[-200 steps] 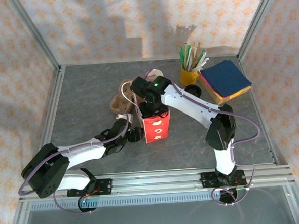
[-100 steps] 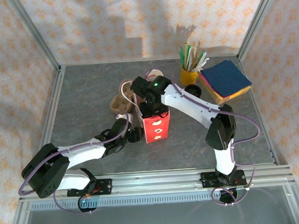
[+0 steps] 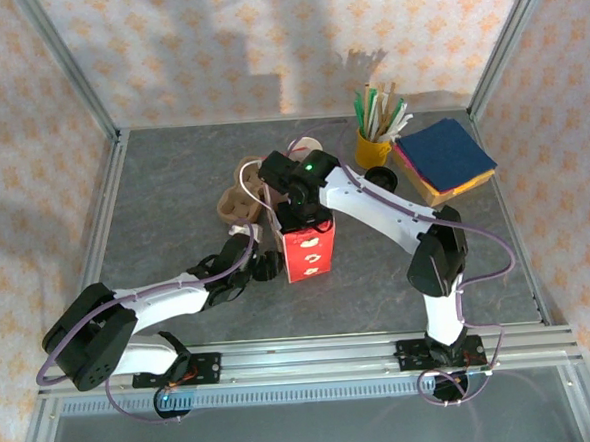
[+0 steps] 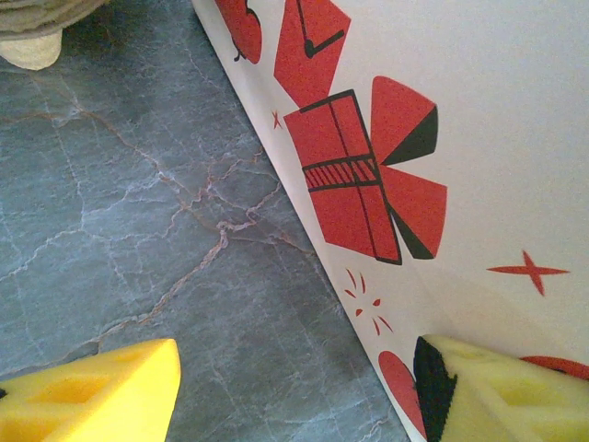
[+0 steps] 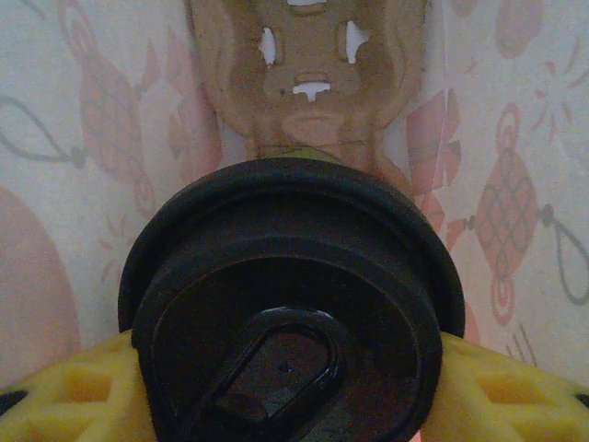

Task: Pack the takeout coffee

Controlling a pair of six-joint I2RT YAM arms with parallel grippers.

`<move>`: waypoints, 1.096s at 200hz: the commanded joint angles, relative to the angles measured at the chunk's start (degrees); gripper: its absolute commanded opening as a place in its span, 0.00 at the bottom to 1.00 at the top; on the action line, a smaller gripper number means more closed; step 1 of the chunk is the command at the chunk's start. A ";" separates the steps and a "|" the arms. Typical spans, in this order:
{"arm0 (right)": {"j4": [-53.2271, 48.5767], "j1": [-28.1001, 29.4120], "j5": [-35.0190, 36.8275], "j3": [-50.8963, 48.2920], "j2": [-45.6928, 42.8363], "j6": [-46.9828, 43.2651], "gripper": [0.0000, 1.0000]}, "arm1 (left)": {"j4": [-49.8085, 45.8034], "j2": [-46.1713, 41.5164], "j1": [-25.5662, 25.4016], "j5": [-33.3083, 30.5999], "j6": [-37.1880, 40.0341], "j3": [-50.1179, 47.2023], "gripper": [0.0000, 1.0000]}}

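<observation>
Black lid upward, clamped takeout coffee [image 5: 290, 304] in right gripper [image 5: 290, 401] inside bag [image 3: 308, 252], release pending; braced bag with wide left gripper [image 4: 294, 391].

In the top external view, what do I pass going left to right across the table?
Brown cup carriers → red-and-white bag → yellow mug of sticks → stack of coloured napkins.

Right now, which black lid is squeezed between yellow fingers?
The one on the takeout coffee, held by the right gripper. The other black lid lies loose beside the yellow mug.
</observation>
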 commanded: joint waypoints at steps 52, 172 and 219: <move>-2.08 0.47 0.71 -1.33 -1.78 -0.08 0.51 | -0.60 -1.24 -0.48 -1.40 0.45 -0.31 0.70; -2.04 -0.69 0.32 2.36 -3.42 -0.14 0.48 | 0.97 0.14 -0.54 -1.18 0.23 -1.19 0.70; -2.09 -0.69 -0.43 1.41 -4.58 0.70 0.48 | 1.69 1.34 -0.61 -1.22 0.23 -1.28 0.70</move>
